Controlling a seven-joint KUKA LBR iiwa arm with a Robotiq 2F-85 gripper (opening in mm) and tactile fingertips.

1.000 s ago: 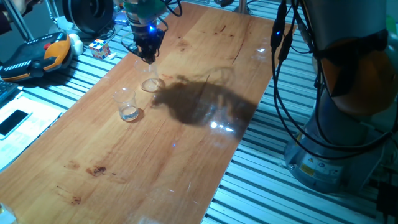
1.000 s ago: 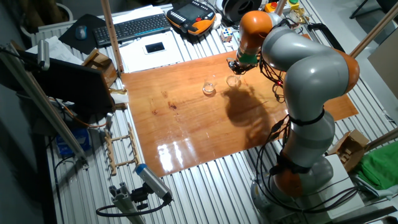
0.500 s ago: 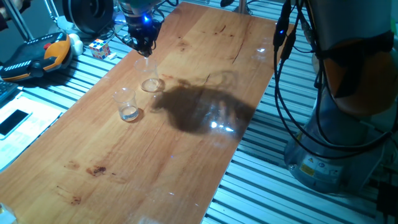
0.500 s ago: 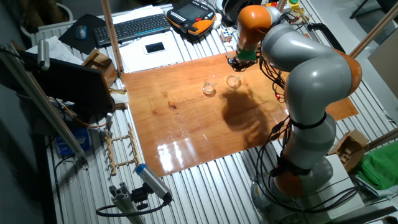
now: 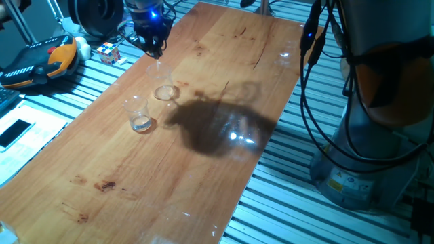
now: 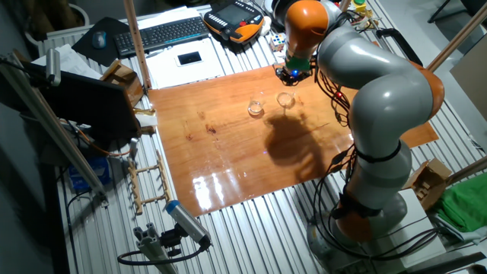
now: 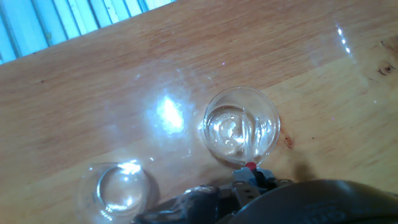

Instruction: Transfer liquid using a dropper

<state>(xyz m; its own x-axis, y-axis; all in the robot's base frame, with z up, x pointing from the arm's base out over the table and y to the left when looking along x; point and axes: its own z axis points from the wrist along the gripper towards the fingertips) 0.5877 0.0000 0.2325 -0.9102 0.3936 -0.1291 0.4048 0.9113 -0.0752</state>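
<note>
Gripper (image 5: 155,49) up above the glass cup (image 5: 165,92), near the far edge of the wooden table (image 5: 203,169). Clamped on the dropper (image 5: 160,66), hanging as a thin clear tube below the fingertips, tip over the cup. In the hand view, red end (image 7: 250,166) pinched right at the fingers, tube running down toward the cup (image 7: 241,134) straight beneath. Whitish glint of liquid (image 7: 231,132) in the cup bottom. Clear tumbler (image 5: 139,113) standing upright just beside the cup, apart from it, a shallow glint at its base. From the other fixed view, gripper (image 6: 293,75) just past the cup (image 6: 285,100), tumbler (image 6: 256,108) near it.
</note>
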